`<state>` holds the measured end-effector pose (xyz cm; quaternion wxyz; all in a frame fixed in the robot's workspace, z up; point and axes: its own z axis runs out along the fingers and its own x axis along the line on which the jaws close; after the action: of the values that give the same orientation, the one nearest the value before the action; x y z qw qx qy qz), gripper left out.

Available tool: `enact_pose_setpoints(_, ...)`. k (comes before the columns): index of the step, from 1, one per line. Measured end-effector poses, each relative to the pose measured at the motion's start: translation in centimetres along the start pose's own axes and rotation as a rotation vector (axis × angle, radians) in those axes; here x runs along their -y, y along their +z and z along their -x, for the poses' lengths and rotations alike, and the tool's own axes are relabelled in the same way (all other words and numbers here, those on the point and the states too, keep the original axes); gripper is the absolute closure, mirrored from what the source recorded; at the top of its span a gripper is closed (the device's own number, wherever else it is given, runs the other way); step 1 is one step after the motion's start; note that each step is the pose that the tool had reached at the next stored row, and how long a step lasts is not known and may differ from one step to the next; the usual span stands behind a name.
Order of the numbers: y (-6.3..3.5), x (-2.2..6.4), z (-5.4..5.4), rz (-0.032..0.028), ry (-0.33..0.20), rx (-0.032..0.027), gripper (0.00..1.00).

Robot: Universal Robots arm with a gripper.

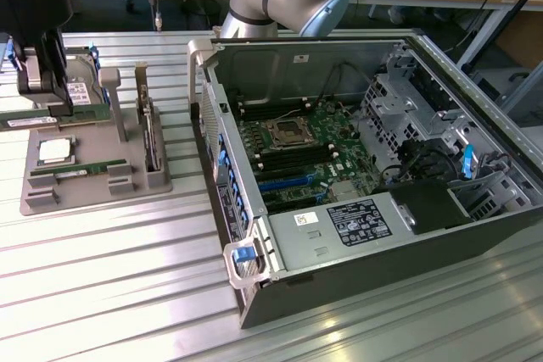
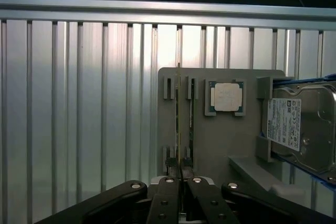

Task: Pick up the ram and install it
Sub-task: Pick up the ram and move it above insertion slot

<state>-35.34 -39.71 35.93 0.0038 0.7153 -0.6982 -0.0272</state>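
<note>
The ram (image 2: 178, 124) is a thin green stick seen edge-on, running through my fingertips out over the grey holder tray (image 2: 220, 150). My gripper (image 2: 181, 174) is shut on it near its middle. In the exterior view the gripper (image 1: 38, 99) hangs over the far left end of the tray (image 1: 127, 184), with the ram (image 1: 30, 122) just below it, green with a white label and slightly above the tray. A second green stick (image 1: 72, 173) (image 2: 191, 119) lies in a tray slot beside it.
On the tray also sit a square silver processor (image 1: 53, 152) (image 2: 227, 97) and a hard drive (image 1: 81, 91) (image 2: 294, 124). The open computer case (image 1: 441, 218) stands on the exterior view's right with its motherboard (image 1: 297, 137) exposed. The table is ribbed aluminium.
</note>
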Motion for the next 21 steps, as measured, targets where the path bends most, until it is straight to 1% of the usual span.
enact_pose_setpoints(21, -1.34, -0.06, 0.0, 0.0001, 0.0, 0.0002, 0.88)
